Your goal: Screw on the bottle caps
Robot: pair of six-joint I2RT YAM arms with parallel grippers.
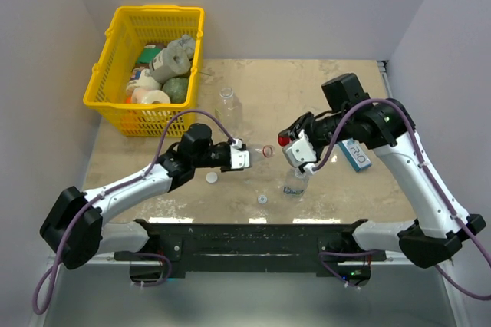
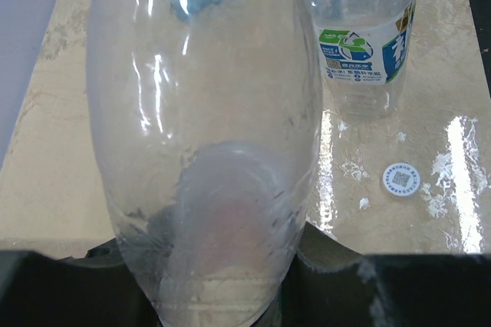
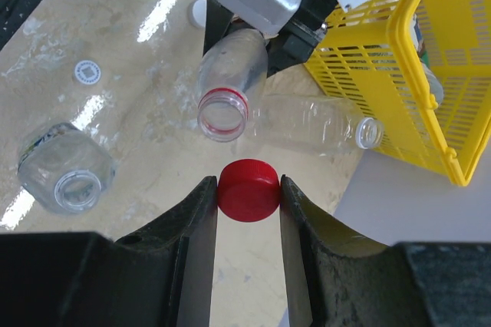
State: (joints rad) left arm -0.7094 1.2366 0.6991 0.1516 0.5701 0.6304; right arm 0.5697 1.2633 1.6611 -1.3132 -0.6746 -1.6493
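My left gripper (image 1: 239, 156) is shut on a clear bottle with a red neck ring (image 1: 265, 150) and holds it on its side above the table, its open mouth (image 3: 222, 112) towards the right gripper. This bottle fills the left wrist view (image 2: 203, 150). My right gripper (image 3: 248, 193) is shut on the red cap (image 3: 248, 190) and holds it a short gap from that mouth. The short blue-labelled bottle (image 1: 295, 181) stands uncapped below the right gripper. The squarish unlabelled bottle (image 1: 226, 100) stands uncapped further back. A white cap (image 1: 211, 177) and a ring-look cap (image 1: 262, 199) lie on the table.
A yellow basket (image 1: 115, 51) of oddments stands at the back left. A flat blue-and-white box (image 1: 354, 155) lies under the right arm. Walls close in the table on the left, back and right.
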